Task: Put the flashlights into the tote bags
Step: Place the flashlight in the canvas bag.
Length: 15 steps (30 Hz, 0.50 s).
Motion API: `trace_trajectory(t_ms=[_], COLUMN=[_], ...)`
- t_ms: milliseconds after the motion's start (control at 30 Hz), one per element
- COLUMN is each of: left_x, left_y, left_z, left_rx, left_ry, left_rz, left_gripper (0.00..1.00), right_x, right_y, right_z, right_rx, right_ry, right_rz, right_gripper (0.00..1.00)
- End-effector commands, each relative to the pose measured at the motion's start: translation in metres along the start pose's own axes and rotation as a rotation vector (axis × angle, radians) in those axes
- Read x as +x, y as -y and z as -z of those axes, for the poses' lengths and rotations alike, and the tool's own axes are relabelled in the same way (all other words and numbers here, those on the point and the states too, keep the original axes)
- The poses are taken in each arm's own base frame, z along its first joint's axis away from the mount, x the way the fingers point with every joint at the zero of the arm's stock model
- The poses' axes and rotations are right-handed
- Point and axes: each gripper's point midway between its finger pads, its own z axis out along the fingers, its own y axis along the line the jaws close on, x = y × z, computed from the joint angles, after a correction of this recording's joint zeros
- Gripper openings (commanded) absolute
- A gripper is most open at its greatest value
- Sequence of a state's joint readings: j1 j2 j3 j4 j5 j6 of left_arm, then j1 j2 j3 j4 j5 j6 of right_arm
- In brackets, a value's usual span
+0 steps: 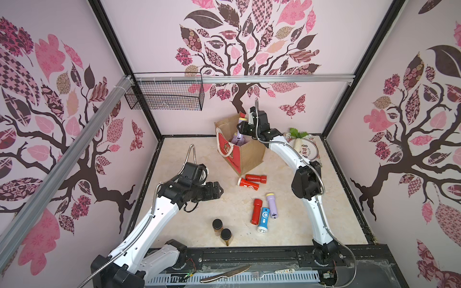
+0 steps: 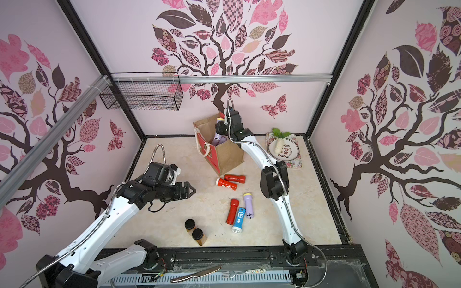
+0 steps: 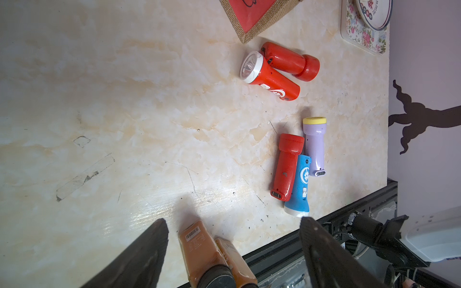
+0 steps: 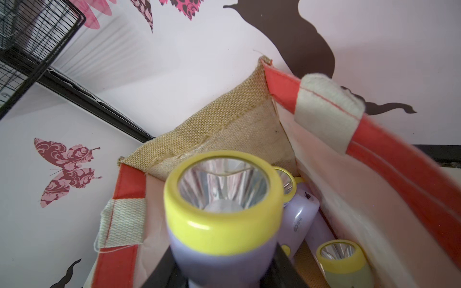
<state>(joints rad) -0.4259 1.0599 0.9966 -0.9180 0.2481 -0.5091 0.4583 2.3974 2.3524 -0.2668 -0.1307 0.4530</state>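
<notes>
Lilac flashlight [image 4: 222,224], clamped in my right gripper [image 1: 244,124], hangs at the tote bag's [image 1: 252,155] mouth above others inside; released off-centre it could catch the rim and tumble out, while my left gripper [image 1: 219,190] hovers open.

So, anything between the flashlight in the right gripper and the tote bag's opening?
Nothing visible. The right gripper holds the lilac flashlight at the tote bag's open mouth; other flashlights lie inside, lower down.
</notes>
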Motion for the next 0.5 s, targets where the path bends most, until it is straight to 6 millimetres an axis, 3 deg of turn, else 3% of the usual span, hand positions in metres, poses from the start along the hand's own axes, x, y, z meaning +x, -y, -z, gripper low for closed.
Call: trace_trajectory(t_ms=[0, 233, 467], left_x=[-0.016, -0.018, -0.018], left_y=[0.010, 0.011, 0.014], left_z=[0.012, 0.013, 0.014], left_rx=[0.027, 0.030, 0.043], left_ry=[0.063, 0.071, 0.076], left_rz=[-0.015, -0.021, -0.022], left_gripper=[0.86, 0.86, 0.87], right_x=[-0.006, -0.008, -0.020], right_y=[0.001, 0.003, -0.006], right_z=[-0.003, -0.002, 0.009], right_rx=[0.018, 0.033, 0.018], right_ry=[0.025, 0.031, 0.051], right_rz=[0.006, 0.013, 0.007], right_gripper=[0.01, 0.17, 0.48])
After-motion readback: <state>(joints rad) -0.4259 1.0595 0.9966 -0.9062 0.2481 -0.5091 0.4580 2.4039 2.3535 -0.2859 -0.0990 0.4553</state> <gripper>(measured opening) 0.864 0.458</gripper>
